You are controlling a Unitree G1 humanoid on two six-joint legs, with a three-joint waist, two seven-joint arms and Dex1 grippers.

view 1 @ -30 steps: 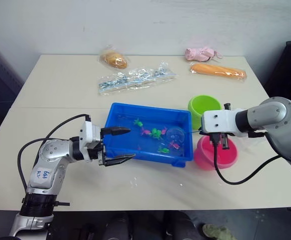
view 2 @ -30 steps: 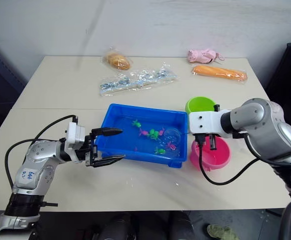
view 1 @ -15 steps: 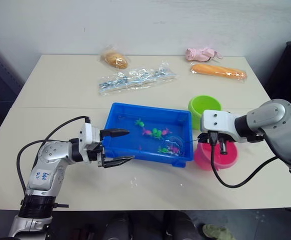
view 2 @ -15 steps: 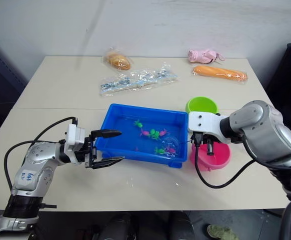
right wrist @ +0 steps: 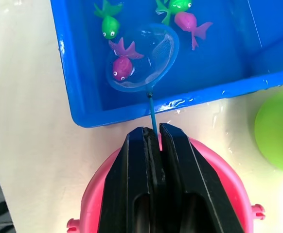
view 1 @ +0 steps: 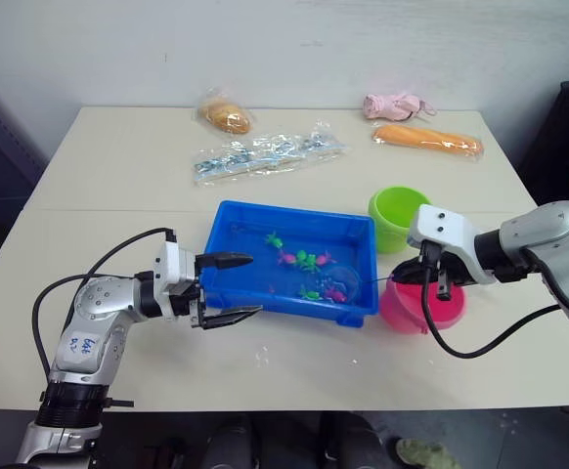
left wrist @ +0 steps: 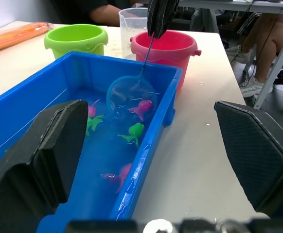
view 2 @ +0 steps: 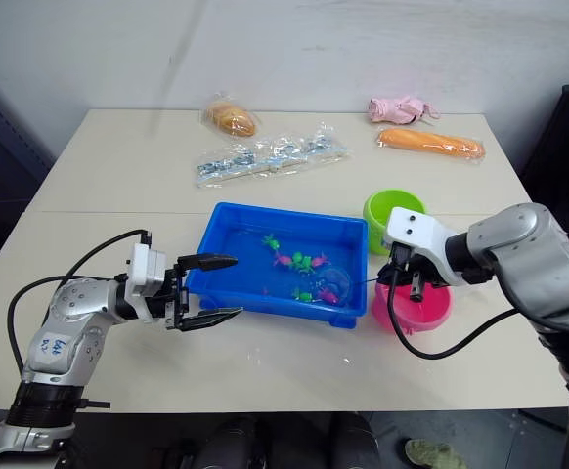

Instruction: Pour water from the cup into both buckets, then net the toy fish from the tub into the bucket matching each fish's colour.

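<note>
One pink fish [right wrist: 121, 68] inside net [right wrist: 142, 58], handle clamped by right gripper [right wrist: 152, 141]

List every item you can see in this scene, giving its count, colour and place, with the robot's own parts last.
Tub: one, blue, table centre.
Toy fish: several, pink and green, in the tub; one pink in the net.
Net: one, blue-rimmed, in the tub.
Buckets: green, pink, right of the tub.
Cup: one, clear, behind the pink bucket.
Packets: four, far table side.
Left gripper: open, beside the tub.
Right gripper: shut on the net.
</note>
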